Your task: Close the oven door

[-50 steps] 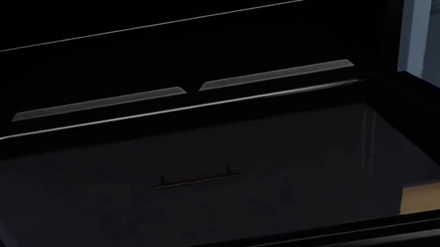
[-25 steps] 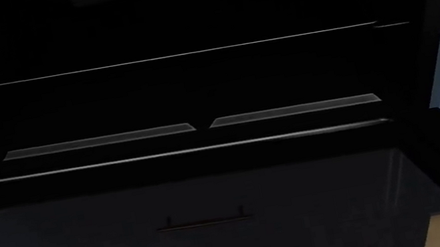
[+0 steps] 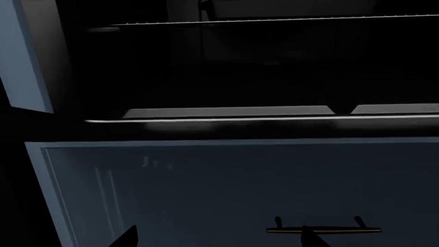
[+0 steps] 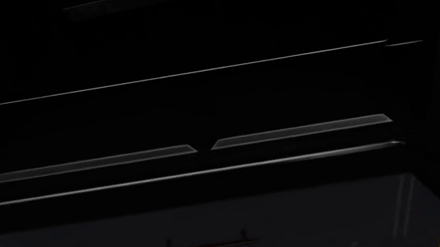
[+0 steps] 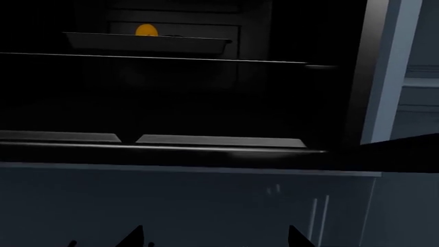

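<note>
The oven door (image 4: 221,232) lies dropped open and near flat, its glossy dark glass stretching ahead of and beneath both grippers, with the dark oven cavity (image 4: 191,115) beyond its hinged edge. In the left wrist view the left gripper (image 3: 216,237) shows only two dark fingertips (image 3: 127,237) set well apart, so it is spread and holds nothing; just past it a small brass handle (image 3: 322,229) shows through the glass. The right gripper (image 5: 216,237) is likewise spread, its tips poking up over the door's glass (image 5: 205,206). Farther ahead of it, deep inside the cavity, a shallow tray (image 5: 147,42) sits on a rack with a small orange object (image 5: 146,30) in it.
</note>
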